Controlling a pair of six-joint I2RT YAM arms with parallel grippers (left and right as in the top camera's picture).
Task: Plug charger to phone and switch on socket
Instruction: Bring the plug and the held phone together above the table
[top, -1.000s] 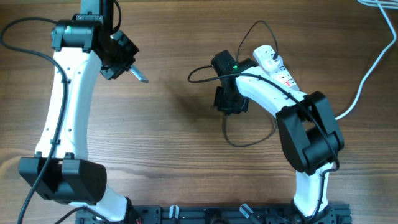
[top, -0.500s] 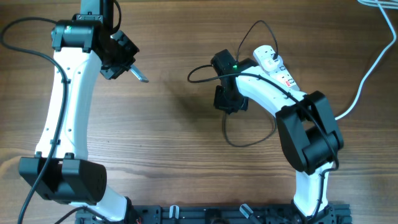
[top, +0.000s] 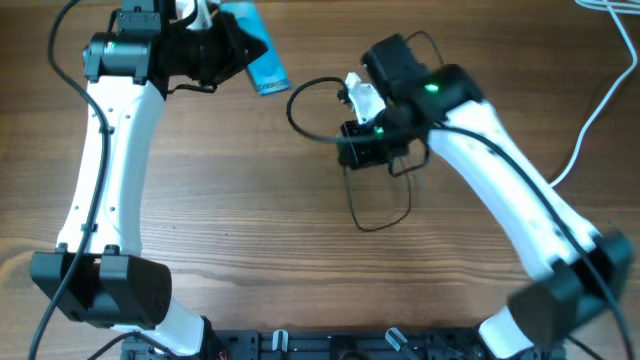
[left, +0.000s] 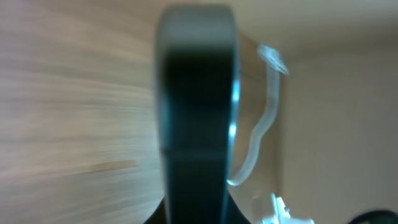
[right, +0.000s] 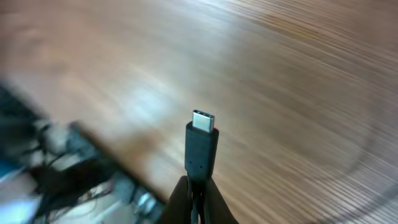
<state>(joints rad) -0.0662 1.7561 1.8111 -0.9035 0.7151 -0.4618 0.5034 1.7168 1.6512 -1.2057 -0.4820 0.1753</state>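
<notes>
- My left hand (top: 222, 48) is clenched on the phone (top: 260, 50), which sticks out of it tilted, with the cyan screen facing up.
- In the left wrist view the phone (left: 196, 112) is a dark, blurred bar seen edge-on, with the fingertips just showing on both sides of its lower end.
- My right hand (top: 362, 150) sits to the right of the phone, well apart from it, grasping the charger (top: 352, 200) close to its free end.
- In the right wrist view the connector tip (right: 202, 144) stands upright out of the pinch, with its metal plug end on top and off the wooden surface (top: 250, 230).
- The rest of the thin black cable lies in loops on the surface. One loop hangs on the side of my right hand away from the phone.
- A thick white cord (top: 590, 110) runs far to the right of the phone.
</notes>
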